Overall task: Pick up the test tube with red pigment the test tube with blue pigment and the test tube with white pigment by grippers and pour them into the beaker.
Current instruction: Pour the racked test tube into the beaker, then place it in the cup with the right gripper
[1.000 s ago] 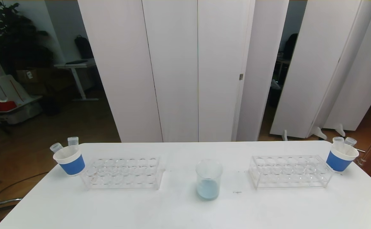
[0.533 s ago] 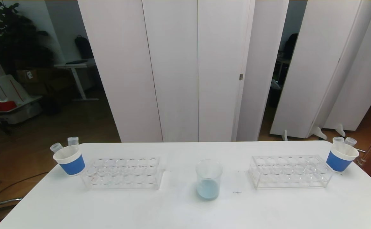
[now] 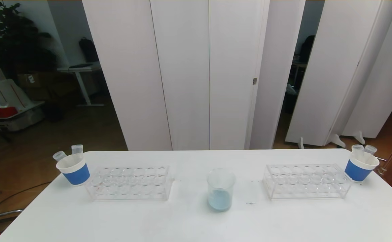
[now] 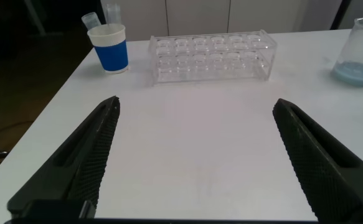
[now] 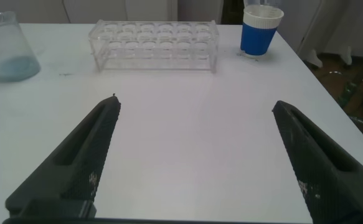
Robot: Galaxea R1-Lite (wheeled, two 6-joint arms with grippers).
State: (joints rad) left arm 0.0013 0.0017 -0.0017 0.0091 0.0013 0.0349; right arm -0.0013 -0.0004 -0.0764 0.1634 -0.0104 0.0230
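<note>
The clear beaker [image 3: 220, 190] stands at the table's middle with pale blue liquid at its bottom; it also shows in the left wrist view [image 4: 359, 51] and the right wrist view [image 5: 8, 48]. Two clear tubes [image 3: 68, 152] stick out of the left blue cup [image 3: 73, 169], and two more tubes [image 3: 363, 150] out of the right blue cup [image 3: 360, 167]; I cannot make out any pigment in them. My left gripper [image 4: 195, 107] and right gripper [image 5: 195, 104] are both open and empty, low over the near table edge, out of the head view.
Two clear empty racks sit on the white table [image 3: 196, 222]: one on the left [image 3: 130, 183] beside the left cup, one on the right [image 3: 306, 181] beside the right cup. White panels stand behind the table.
</note>
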